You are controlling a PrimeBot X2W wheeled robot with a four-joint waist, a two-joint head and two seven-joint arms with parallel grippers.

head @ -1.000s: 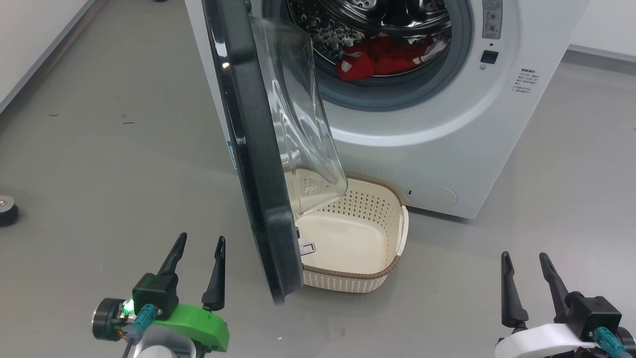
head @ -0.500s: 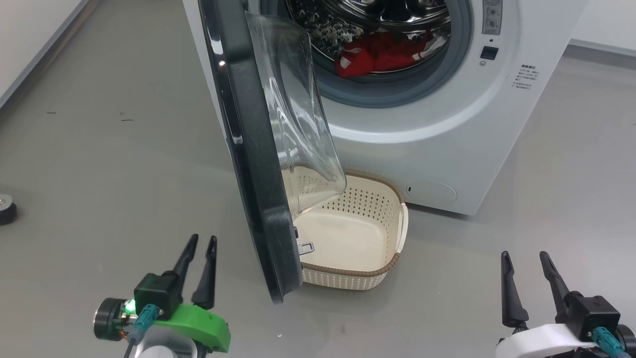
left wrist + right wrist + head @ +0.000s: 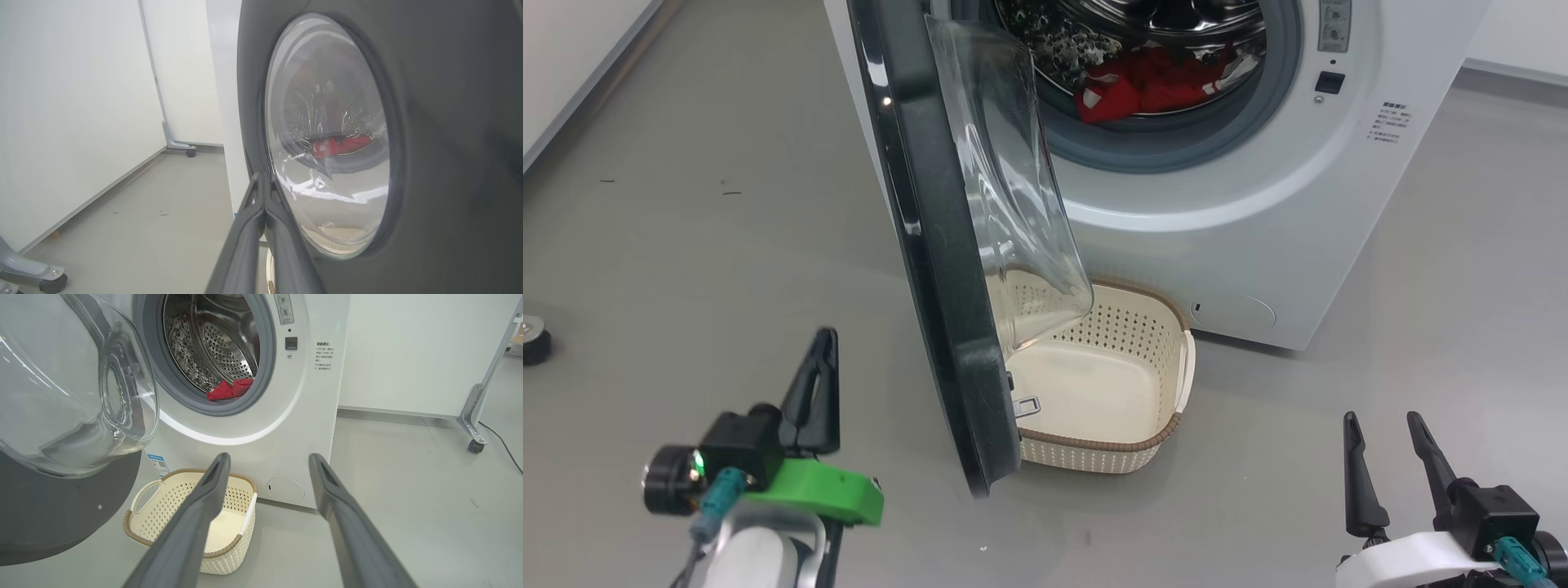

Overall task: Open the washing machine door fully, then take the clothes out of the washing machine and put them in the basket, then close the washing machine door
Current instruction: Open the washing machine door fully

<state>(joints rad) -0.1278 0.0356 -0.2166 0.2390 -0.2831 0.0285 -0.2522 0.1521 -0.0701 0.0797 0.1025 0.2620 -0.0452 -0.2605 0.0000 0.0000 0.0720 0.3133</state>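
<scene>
The black washing machine door (image 3: 931, 245) stands partly open, edge-on to me, its clear glass bowl (image 3: 1013, 188) bulging over the basket. Behind it the white washing machine (image 3: 1241, 204) shows red clothes (image 3: 1152, 86) low in its steel drum. The cream basket (image 3: 1094, 392) sits empty on the floor below the drum. My left gripper (image 3: 825, 347) is shut with nothing in it, left of the door's outer face (image 3: 449, 163), fingers (image 3: 265, 212) pressed together. My right gripper (image 3: 1380, 420) is open at the lower right, well apart from the machine; its fingers (image 3: 200, 506) frame the floor and the machine's lower edge.
Grey floor stretches to the left and right of the machine. A dark round foot (image 3: 533, 343) sits at the far left. White walls and a wheeled frame leg (image 3: 474, 416) stand to the right of the machine.
My left gripper has shut from open, with nothing between its fingers, and shifted slightly left and up. The right gripper has stayed still. The head view has drifted a little.
</scene>
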